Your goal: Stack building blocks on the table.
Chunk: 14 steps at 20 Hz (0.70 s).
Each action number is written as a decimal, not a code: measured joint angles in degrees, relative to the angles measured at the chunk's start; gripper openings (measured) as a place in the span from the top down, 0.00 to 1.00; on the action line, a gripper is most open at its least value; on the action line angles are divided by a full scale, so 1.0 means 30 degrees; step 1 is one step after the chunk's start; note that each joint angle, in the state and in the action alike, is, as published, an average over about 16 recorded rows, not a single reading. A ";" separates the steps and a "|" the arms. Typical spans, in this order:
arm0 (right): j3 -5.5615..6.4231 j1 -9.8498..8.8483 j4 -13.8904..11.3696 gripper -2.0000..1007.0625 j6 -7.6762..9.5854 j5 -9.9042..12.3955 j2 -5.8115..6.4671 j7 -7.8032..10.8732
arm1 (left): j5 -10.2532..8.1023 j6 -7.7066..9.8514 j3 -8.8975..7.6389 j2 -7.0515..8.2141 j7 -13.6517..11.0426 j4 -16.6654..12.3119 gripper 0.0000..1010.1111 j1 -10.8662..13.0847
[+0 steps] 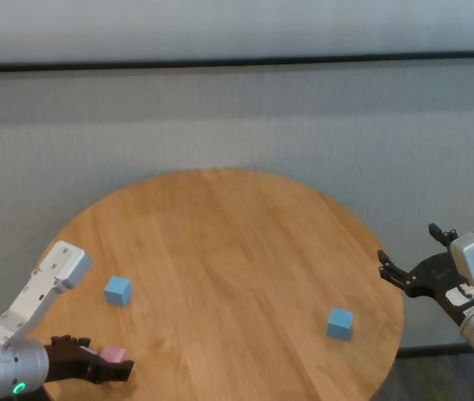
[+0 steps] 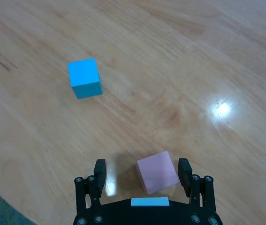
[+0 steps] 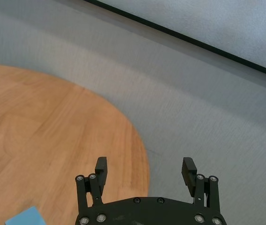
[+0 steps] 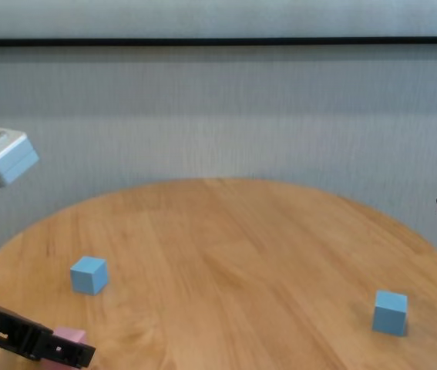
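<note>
The pale pink cube (image 2: pixel 157 171) lies on the round wooden table (image 1: pixel 237 242) near its front left edge. My left gripper (image 2: pixel 142 169) is open and low over the table, one finger on either side of the pink cube (image 1: pixel 116 355), which sits closer to one finger. A light blue cube (image 1: pixel 118 291) stands just beyond it, also seen in the left wrist view (image 2: pixel 84 78). The second light blue cube (image 1: pixel 340 323) sits near the table's right edge. My right gripper (image 1: pixel 410 246) is open and empty, held off the table's right edge.
A grey wall stands behind the table, with a dark line running across it higher up. A corner of the right blue cube (image 3: pixel 25 216) shows below the right gripper (image 3: pixel 145 168). The cubes also show in the chest view: pink (image 4: pixel 68 336), blue (image 4: pixel 89 275), blue (image 4: pixel 391 311).
</note>
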 joint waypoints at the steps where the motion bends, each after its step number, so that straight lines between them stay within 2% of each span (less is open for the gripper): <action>1: 0.0000 0.0000 0.0000 0.01 0.0000 0.0000 0.0000 0.0000 | 0.0004 -0.0003 -0.0021 -0.0023 0.0016 0.0007 0.01 0.0009; 7: 0.0000 0.0000 0.0000 0.01 0.0000 0.0000 0.0000 0.0000 | -0.0001 -0.0024 -0.0041 -0.0030 0.0024 0.0007 0.10 0.0031; 14: 0.0000 0.0000 0.0000 0.01 0.0000 0.0000 0.0000 0.0000 | -0.0025 -0.0014 -0.0016 0.0006 0.0023 -0.0006 0.31 0.0028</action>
